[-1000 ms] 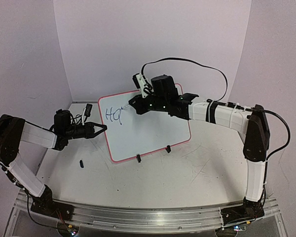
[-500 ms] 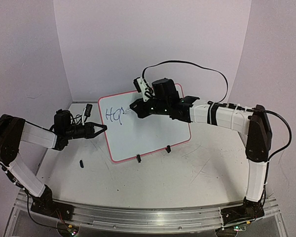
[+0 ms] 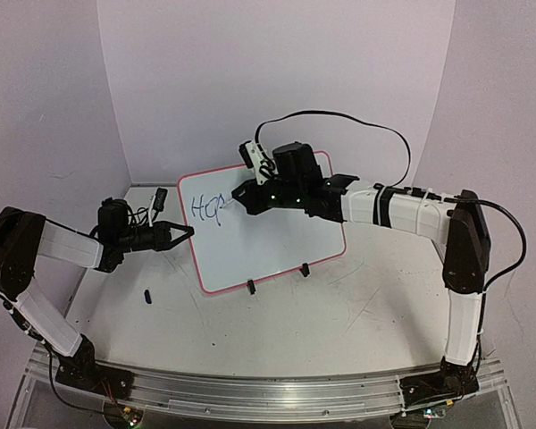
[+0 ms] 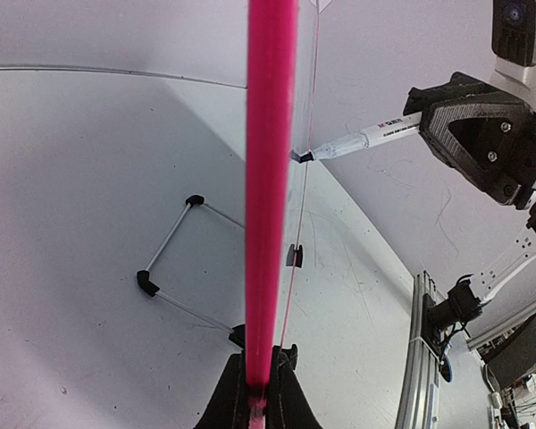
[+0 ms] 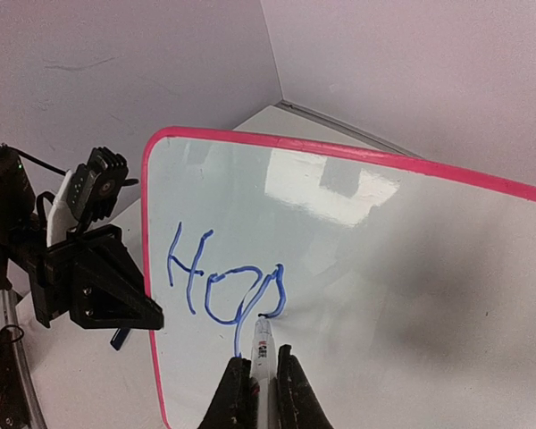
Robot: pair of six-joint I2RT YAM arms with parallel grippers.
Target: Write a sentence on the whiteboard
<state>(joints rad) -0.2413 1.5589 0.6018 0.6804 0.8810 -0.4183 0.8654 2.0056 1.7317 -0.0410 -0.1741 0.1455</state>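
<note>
The left gripper (image 3: pixel 186 231) is clamped on the left rim of the whiteboard (image 3: pixel 277 246), which stands tilted on the surface (image 3: pixel 339 313). The right gripper (image 3: pixel 243 198), closed on a marker (image 5: pixel 262 344), presses its tip to the board at the end of the unfinished sentence (image 5: pixel 223 286). Blank board lies to the right of the tip, along the writing line.

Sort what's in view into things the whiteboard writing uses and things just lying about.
In use: the whiteboard; the blue lettering on it; the marker; the right gripper, shut on the marker; the left gripper, shut on the board's left rim.
Lying about: a small black object on the table left of the board, too small to identify.
</note>
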